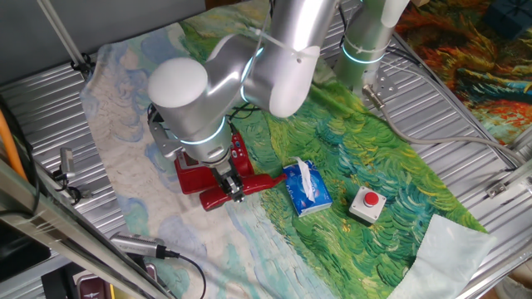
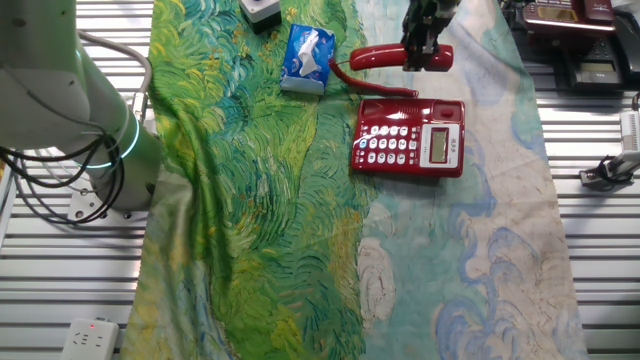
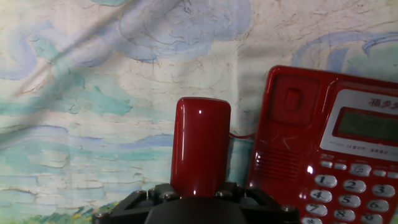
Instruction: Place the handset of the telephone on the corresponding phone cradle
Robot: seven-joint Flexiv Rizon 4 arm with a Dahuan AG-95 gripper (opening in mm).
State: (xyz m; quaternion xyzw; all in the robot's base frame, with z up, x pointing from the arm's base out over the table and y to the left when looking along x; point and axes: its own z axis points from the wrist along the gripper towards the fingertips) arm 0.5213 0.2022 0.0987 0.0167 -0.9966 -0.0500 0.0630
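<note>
One fixed view: we see the gripper [image 1: 233, 188] on the handset [image 1: 241, 188], which is held just in front of the telephone [image 1: 208, 166]; the arm hides most of the base. A blue tissue pack [image 1: 306, 188] and a grey box with a red button [image 1: 367, 204] lie to the right, apart from the work.

The other fixed view: here the gripper [image 2: 418, 52] is clenched around the handset [image 2: 400, 56] near one end, and the handset is on the far side of the telephone [image 2: 410, 138], parallel to its far edge, not on it. It is lifted off the cloth [image 2: 250, 220].

Hand view: the handset [image 3: 200, 146] stands out between the fingers; the phone cradle [image 3: 287, 130] lies bare just to its right.

Step in hand: we judge the grasp made, the carry to the cradle not yet done.

Next move: we would shift sideways over the recess, keep the handset lined up with it, mind the thin cord, then lower.

Writing: small characters sit above the display [image 3: 367, 124], too blurred for us to read; keypad digits are clear.
</note>
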